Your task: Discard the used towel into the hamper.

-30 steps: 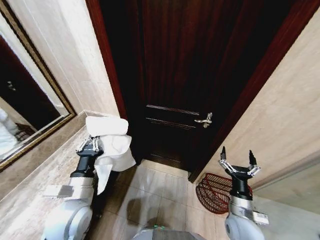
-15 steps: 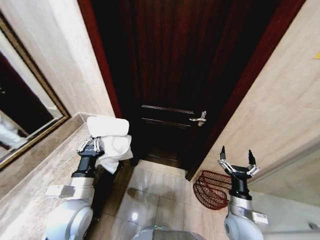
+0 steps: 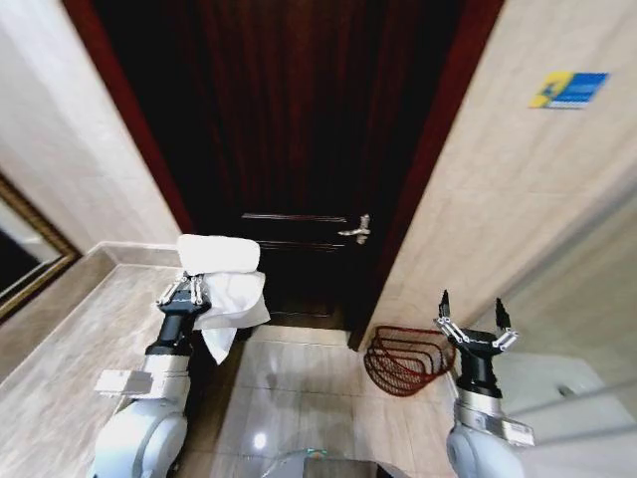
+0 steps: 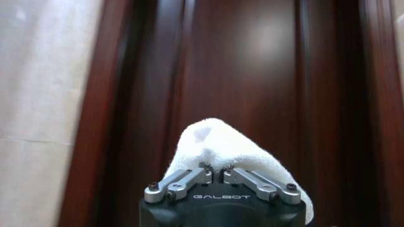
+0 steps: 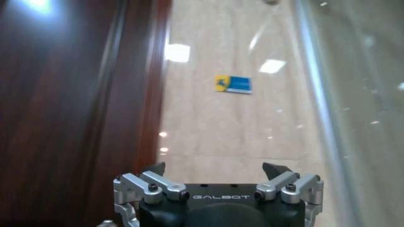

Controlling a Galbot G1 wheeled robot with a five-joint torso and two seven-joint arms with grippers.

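A glossy tiled floor (image 3: 299,388) fills the lower middle of the frame, with the hamper (image 3: 406,358) resting on it at right, beside the wall.

A dark reddish-brown panelled wooden door (image 3: 299,149) with a silver lever handle (image 3: 355,232) is standing shut between beige tiled walls (image 3: 518,199), one wall bearing a small blue-and-yellow sign (image 3: 568,89).

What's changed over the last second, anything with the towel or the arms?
The head view has swung to the robot's right: the mirror has slid to the left edge, a blue sign has come in, and the hamper sits more centrally. That is camera motion, not the things moving. The left gripper still holds the towel up; the right gripper stays open and empty, beside the hamper.
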